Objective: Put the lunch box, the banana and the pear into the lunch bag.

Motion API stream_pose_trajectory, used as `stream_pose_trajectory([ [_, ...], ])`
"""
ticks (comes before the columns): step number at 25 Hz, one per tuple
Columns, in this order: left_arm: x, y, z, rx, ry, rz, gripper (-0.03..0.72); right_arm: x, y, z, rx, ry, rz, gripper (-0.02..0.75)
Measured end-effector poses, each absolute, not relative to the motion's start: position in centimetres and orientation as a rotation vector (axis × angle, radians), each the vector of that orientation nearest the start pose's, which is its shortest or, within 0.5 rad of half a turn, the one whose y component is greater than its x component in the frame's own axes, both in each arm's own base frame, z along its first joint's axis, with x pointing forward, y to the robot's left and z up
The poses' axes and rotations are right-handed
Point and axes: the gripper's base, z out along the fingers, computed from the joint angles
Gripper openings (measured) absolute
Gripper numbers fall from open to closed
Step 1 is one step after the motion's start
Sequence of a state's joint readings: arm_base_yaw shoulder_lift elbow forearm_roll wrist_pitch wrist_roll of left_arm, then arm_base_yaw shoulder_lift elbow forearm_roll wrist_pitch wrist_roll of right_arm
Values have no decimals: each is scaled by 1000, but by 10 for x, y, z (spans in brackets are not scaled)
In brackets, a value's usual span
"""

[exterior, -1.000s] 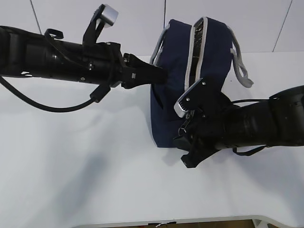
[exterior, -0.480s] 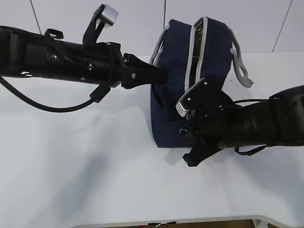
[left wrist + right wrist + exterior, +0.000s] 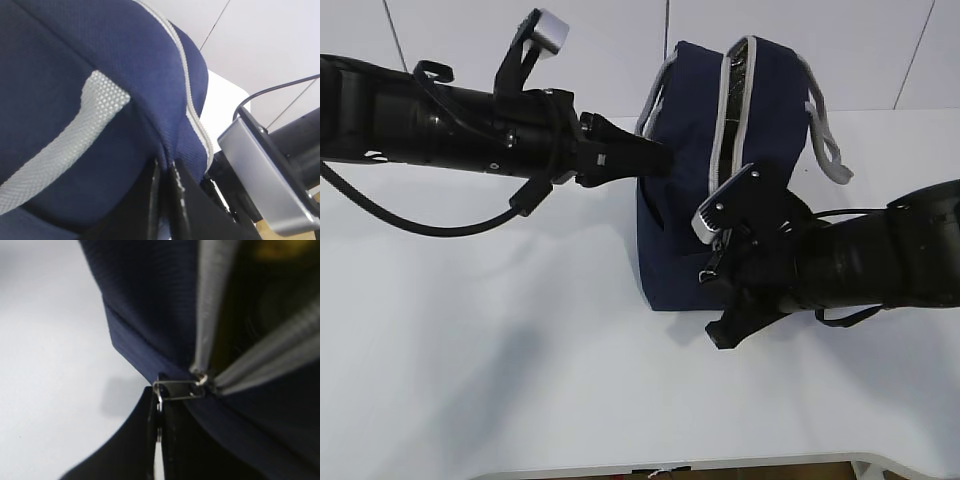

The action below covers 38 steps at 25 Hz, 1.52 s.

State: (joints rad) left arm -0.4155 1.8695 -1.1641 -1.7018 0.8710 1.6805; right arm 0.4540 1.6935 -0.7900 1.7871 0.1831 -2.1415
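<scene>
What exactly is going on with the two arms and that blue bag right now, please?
Both arms are working on the lunch bag, which stands on the white table. The left gripper pinches a fold of its navy fabric, steadying it. The right gripper is shut on the ring pull, with the zipper partly open above it.
</scene>
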Motion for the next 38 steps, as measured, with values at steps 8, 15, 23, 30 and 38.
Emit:
stream_pose_trajectory([
  [8,329,-221,228,874,1864,-1189,-9,282,156,184,-901,2118,298,18],
  [15,329,-221,228,874,1864,-1189,-9,281,152,196,-859,2102,266,18],
  [23,329,-221,228,872,1863,-1191,-9,273,146,211,-780,2090,288,18],
  [30,329,-221,228,872,1863,-1191,-9,265,142,222,-722,2078,317,18],
  [38,329,-221,228,873,1862,-1192,-9,263,142,224,-670,2090,348,18],
])
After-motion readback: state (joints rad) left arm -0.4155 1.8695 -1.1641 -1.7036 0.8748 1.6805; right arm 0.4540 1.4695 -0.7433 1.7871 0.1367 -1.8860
